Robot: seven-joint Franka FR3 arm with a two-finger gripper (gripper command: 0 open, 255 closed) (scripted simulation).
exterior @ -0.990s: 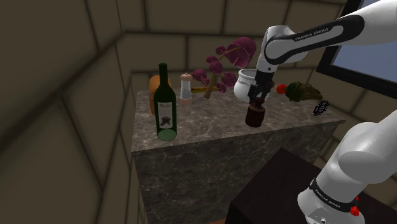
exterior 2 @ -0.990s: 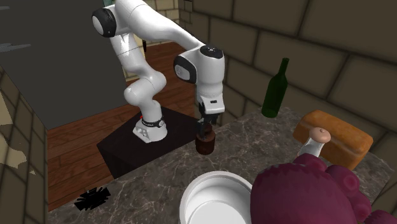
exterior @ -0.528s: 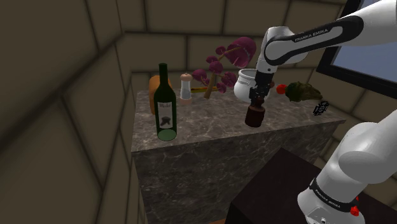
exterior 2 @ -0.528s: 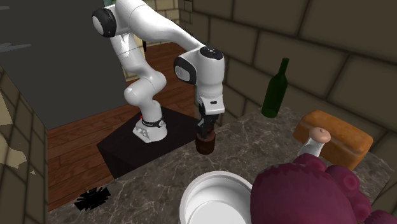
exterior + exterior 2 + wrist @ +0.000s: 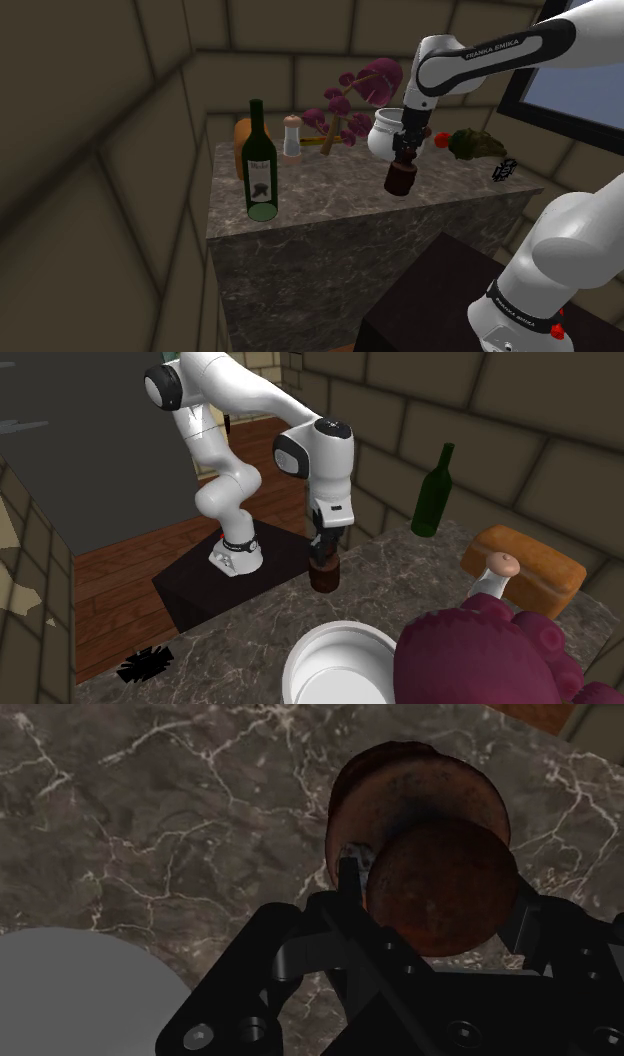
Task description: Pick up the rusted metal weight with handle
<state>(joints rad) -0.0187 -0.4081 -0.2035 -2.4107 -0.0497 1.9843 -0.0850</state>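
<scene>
Clasping the knob handle of the rusty brown, round metal weight (image 5: 405,789), the all-black two-finger pincer (image 5: 405,153) holds it close over the dark veined marble bench (image 5: 320,215), just beside a white round pot (image 5: 383,135). The lifting step looks in hand. Next calls for a straight, steady rise with a firm grip, clear of the pot.

text: I read "FRANKA EMIKA" in white | on: dark band of the arm (image 5: 490,50), shoulder view | base ring (image 5: 520,312): white lettering, too small for me | bottle label (image 5: 261,172): no words I can read
</scene>
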